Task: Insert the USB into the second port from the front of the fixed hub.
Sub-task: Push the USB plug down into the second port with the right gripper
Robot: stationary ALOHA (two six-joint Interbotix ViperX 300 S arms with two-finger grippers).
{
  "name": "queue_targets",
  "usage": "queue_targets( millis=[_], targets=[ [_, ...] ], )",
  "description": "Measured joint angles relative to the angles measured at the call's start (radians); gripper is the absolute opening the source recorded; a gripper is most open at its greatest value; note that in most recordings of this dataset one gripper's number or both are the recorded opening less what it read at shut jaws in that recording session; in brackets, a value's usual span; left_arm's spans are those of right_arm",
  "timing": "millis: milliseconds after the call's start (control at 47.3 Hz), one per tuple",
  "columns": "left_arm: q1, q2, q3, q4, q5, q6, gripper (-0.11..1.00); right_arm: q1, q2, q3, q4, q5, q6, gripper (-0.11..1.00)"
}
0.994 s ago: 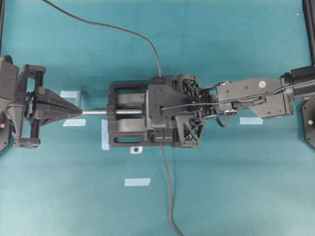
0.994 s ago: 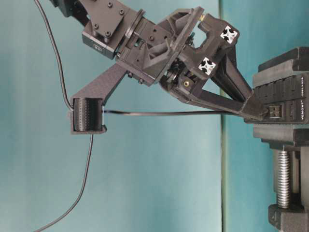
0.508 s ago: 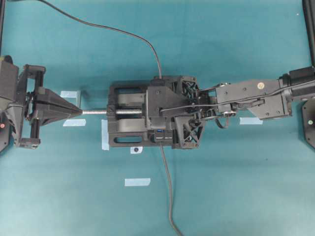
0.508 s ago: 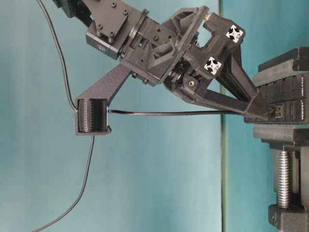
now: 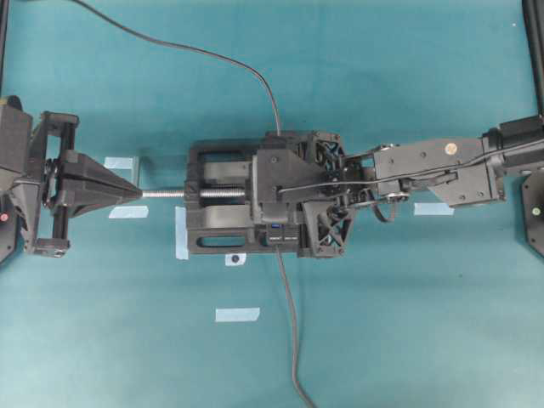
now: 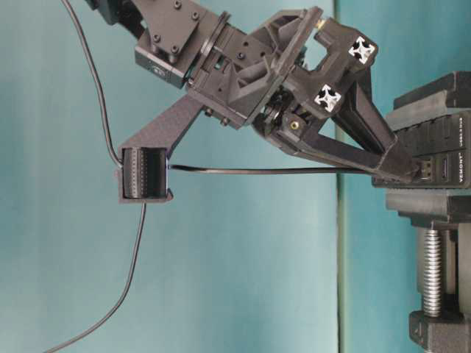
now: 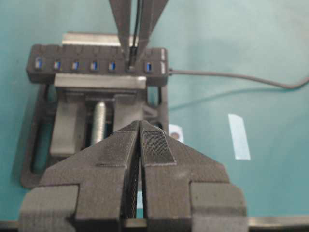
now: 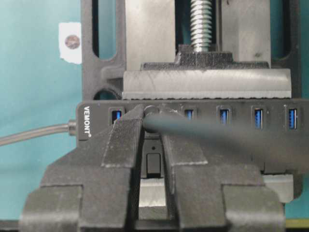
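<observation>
Risk of jamming: right gripper (image 8: 149,145) clamped on the USB (image 8: 153,162) right at the fixed hub (image 8: 241,108), second port from its cabled end; slight tilt could wedge it or bend the connector. Left gripper (image 7: 140,159) closed, empty, well back; cable (image 6: 257,171) drag could twist the plug.

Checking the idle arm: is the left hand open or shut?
Shut. In the left wrist view the left hand's two ribbed fingers meet with nothing between them.

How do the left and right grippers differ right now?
The left gripper is shut on nothing, parked away from the vise; the right gripper is shut on the USB at the fixed hub. The left points level along the vise's screw, the right slants down. Both are black.
</observation>
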Motion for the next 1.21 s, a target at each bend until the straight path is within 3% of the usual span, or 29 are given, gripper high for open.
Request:
queue_targets(
  millis=[296,1206],
  targets=[
    [0.000,0.000,0.002,0.000,0.000,0.000,0.00,0.000,0.002,0.017,0.000,-0.021,0.028,0.06],
    [0.000,0.000,0.002,0.000,-0.002,-0.002,0.00,0.002,0.023,0.029,0.000,-0.021,0.028,0.06]
  ],
)
